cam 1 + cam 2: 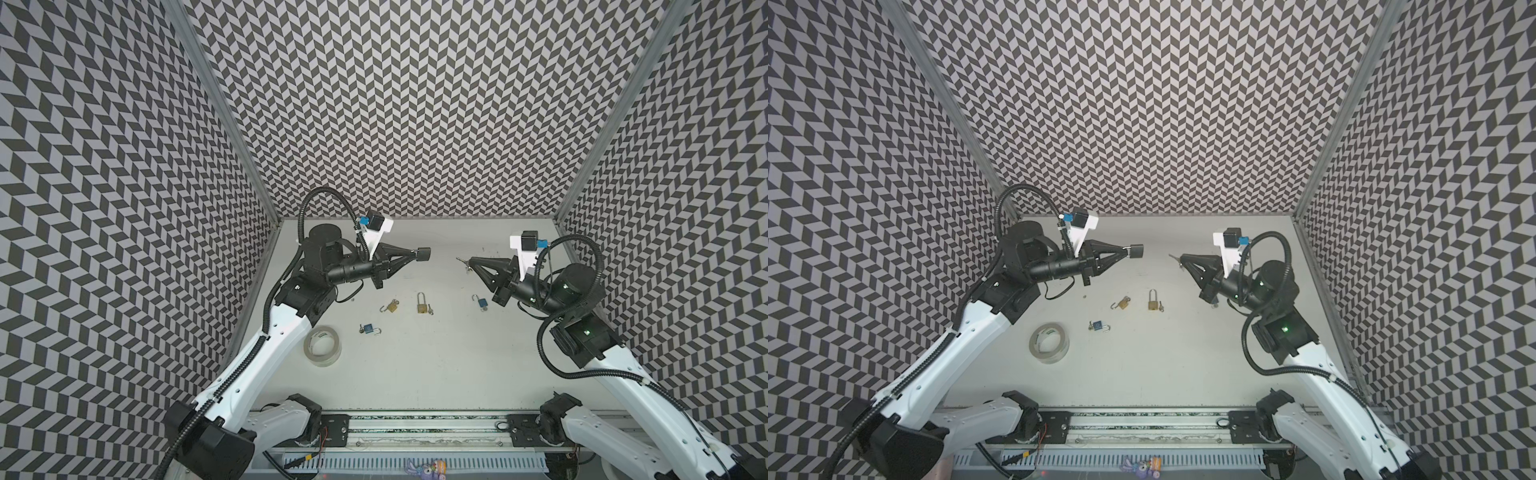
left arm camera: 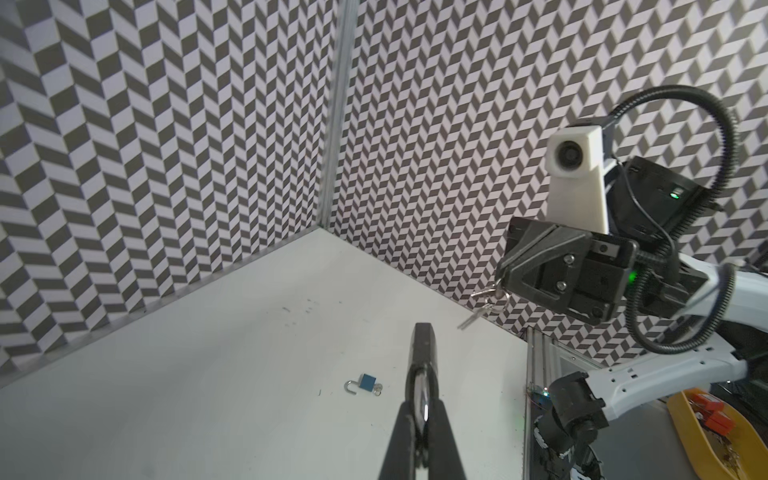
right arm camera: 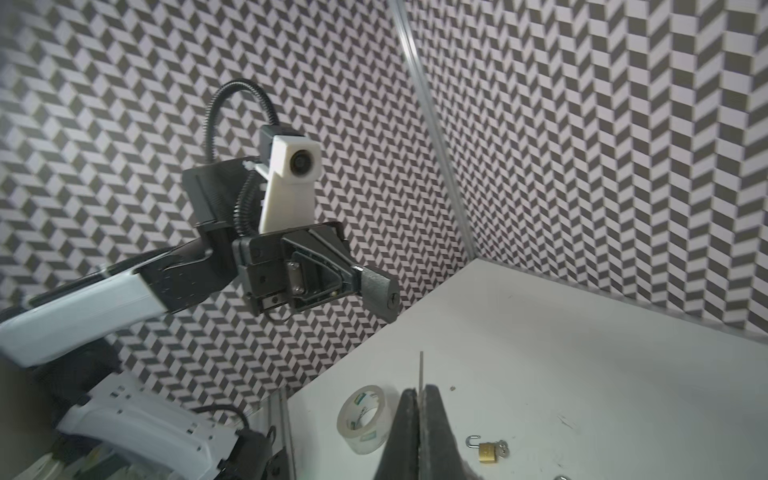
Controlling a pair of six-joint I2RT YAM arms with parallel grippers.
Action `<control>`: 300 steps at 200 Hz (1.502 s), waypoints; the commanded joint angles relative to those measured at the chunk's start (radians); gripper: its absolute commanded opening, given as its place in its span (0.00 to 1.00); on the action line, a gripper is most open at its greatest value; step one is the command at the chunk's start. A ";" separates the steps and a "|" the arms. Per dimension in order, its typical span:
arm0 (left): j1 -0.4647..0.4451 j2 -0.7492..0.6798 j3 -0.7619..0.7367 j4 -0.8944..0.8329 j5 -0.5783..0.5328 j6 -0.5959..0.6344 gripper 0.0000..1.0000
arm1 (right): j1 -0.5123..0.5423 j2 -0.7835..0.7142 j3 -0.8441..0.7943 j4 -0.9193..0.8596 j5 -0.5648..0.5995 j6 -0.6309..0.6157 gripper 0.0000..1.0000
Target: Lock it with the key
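Two grippers are shown facing each other above the table (image 1: 415, 374), well apart, each with its fingers pressed together on a part. The left gripper (image 1: 413, 254) is clamped on the shackle of a dark padlock (image 1: 423, 254), which is held raised with its body projecting beyond the fingertips. The keyhole (image 3: 390, 300) is turned toward the opposite arm. The right gripper (image 1: 470, 262) is clamped on the key (image 3: 422, 368), whose thin blade is seen projecting past the fingertips, and a ring of spare keys (image 2: 471, 319) hangs below it.

The padlock is judged to be rigid, smooth metal, dense for its bulk. Since it is gripped by the rounded shackle alone, its body may be expected to swivel or slip when pushed by the key, so a hold across the flat sides of the body would be steadier. The key is judged light, stiff and slippery, and it is best taken flat across the bow with the blade free.

Whether the shackle is seated in the body cannot be told. A brass padlock (image 1: 421, 308) and a tape roll (image 1: 322, 347) are seen lying on the table.
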 commanded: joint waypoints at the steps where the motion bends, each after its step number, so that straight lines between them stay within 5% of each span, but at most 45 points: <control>1: -0.043 0.034 0.017 -0.052 -0.110 0.023 0.00 | -0.003 0.006 -0.095 0.032 0.197 0.084 0.00; 65: -0.162 0.176 0.029 -0.142 -0.294 0.055 0.00 | -0.001 0.195 -0.269 0.082 0.261 0.217 0.00; 123: -0.176 0.225 0.004 -0.129 -0.296 0.042 0.00 | 0.017 0.305 -0.355 0.169 0.369 0.312 0.00; 300: -0.184 0.239 -0.009 -0.149 -0.286 0.054 0.00 | 0.017 0.675 -0.208 0.232 0.520 0.253 0.00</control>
